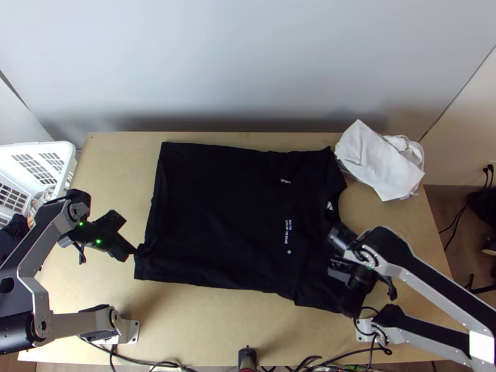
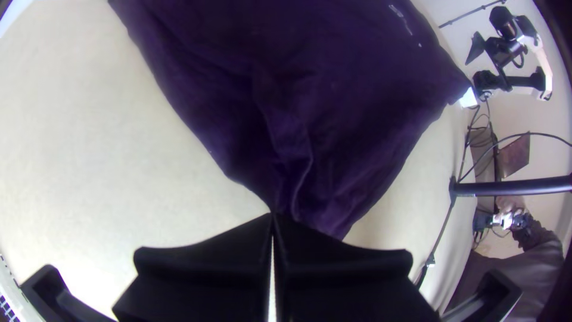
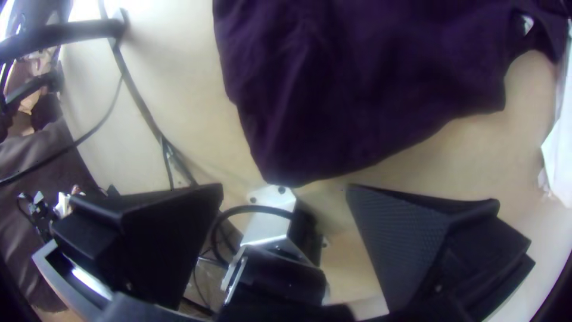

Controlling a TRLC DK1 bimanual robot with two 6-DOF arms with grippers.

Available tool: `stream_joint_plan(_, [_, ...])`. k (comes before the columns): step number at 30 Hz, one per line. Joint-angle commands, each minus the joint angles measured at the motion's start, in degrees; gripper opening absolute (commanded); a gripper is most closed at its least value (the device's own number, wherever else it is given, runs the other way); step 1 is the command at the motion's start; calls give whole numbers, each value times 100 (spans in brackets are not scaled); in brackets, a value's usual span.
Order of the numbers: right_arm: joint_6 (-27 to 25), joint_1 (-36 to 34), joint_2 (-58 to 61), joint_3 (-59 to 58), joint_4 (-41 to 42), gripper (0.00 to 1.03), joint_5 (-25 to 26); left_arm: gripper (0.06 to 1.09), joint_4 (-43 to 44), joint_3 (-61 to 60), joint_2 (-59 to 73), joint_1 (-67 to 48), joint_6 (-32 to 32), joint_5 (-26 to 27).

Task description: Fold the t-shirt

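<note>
The black t-shirt (image 1: pixel 217 217) lies spread across the table, its hem to the left and its collar end to the right. At the hem's lower-left part, my left gripper (image 1: pixel 132 251) pinches the edge. Creases run from the purple-looking shirt (image 2: pixel 357 119) to the closed fingertips of this gripper (image 2: pixel 273 216). My right gripper (image 1: pixel 352 273) is over the shirt's lower-right part, by the sleeve. Its fingers stand wide apart in the right wrist view, with the cloth's edge (image 3: pixel 292 173) just off the gap of the gripper (image 3: pixel 285 187).
A white cloth pile (image 1: pixel 379 162) lies at the table's back right, close to the shirt. A white basket (image 1: pixel 65 152) stands at the left edge. Bare wood (image 1: pixel 204 316) shows along the front, with cables (image 1: pixel 146 362) at the near edge.
</note>
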Motion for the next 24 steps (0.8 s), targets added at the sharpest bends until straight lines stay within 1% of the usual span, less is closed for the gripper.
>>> stream_joint_plan(1, [-137, -621, -83, 983, 1149, 99, 90, 9, -158, 131, 39, -240, -3, 12])
stream_joint_plan(4, [224, -1201, -3, 1326, 2028, 99, 90, 9, -166, 149, 65, -399, -73, 12])
stream_joint_plan(5, [329, -1298, -3, 1388, 2221, 99, 90, 16, -210, 166, 74, -434, -73, 12])
stream_joint_plan(6, [391, -1360, -12, 1440, 2353, 99, 90, 39, -228, 201, 83, -451, -109, 12])
stream_joint_plan(7, [443, -1439, -47, 1458, 2511, 99, 90, 83, -228, 254, 83, -451, -153, 20])
stream_joint_plan(8, [479, -1474, -83, 1475, 2652, 99, 90, 107, -263, 298, 74, -451, -188, 20])
stream_joint_plan(9, [523, -1491, -109, 1493, 2722, 99, 90, 104, -386, 377, 74, -469, -170, 20])
stream_joint_plan(15, [707, -1878, -329, 1555, 3215, 99, 90, 104, -395, 1098, -242, -504, -451, 152])
stream_joint_plan(17, [690, -2089, -373, 1493, 3601, 99, 98, 104, -140, 1344, -374, -574, -741, 223])
stream_joint_plan(19, [681, -2449, -285, 1484, 4058, 98, 107, 104, 255, 1581, -400, -689, -1216, 240])
stream_joint_plan(21, [716, -2669, 5, 1607, 4243, 98, 125, 104, 704, 1722, -348, -900, -1603, 258])
stream_joint_plan(22, [821, -2836, 199, 1713, 4331, 98, 116, 104, 950, 1748, -286, -1014, -1770, 258])
stream_joint_plan(24, [1103, -3021, 744, 2038, 4463, 98, 116, 104, 1143, 1959, -5, -1295, -1972, 249])
